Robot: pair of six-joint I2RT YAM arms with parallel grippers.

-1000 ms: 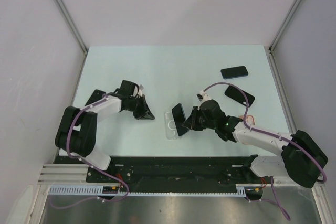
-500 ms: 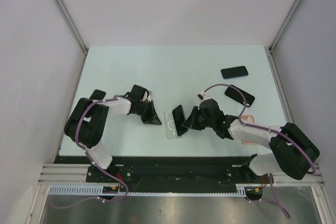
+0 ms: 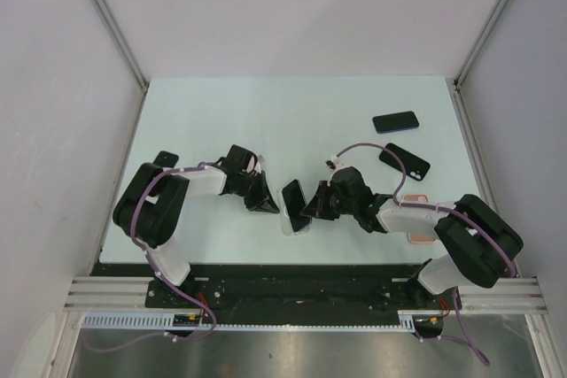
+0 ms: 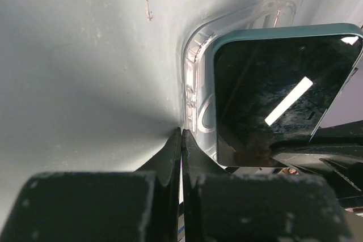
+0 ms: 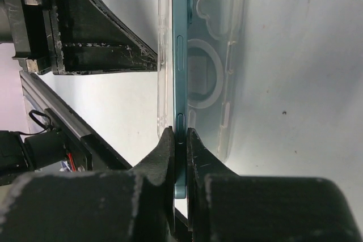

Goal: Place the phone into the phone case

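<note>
A teal-edged phone with a dark screen (image 3: 296, 204) is tilted on its edge over the clear phone case (image 3: 285, 222), which lies flat on the table. My right gripper (image 3: 310, 208) is shut on the phone's edge (image 5: 180, 83), with the clear case (image 5: 218, 43) right beside the phone. My left gripper (image 3: 268, 201) is shut and empty, its tips (image 4: 181, 132) touching the table at the case's left rim (image 4: 193, 77). The phone's screen (image 4: 272, 94) leans over the case in the left wrist view.
Two black phones (image 3: 395, 121) (image 3: 405, 160) lie at the far right. A pink case (image 3: 418, 219) lies under the right arm. A small black object (image 3: 164, 159) sits near the left arm. The left gripper's body (image 5: 91, 32) shows in the right wrist view.
My left gripper has moved right up to the case's left rim. My right gripper has carried the phone a little left, over the case.
</note>
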